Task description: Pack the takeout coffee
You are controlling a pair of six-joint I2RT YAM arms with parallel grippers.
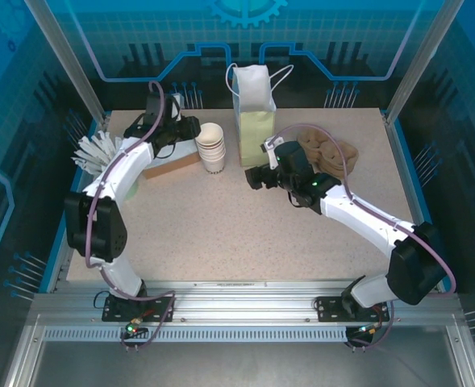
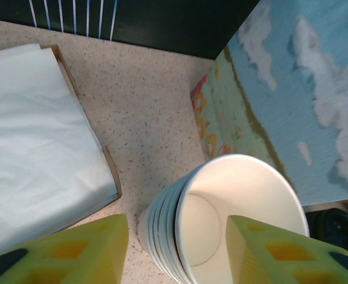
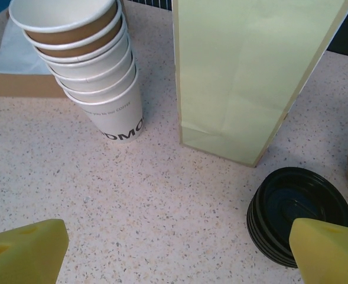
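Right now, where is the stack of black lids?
Lower right of the right wrist view: the stack of black lids sits beside the green paper bag, close to one yellow fingertip.

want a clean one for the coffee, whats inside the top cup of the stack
The top cup looks empty: bare white bottom and wall show, though the left pincer covers one side. The cups nested under it hide their insides.
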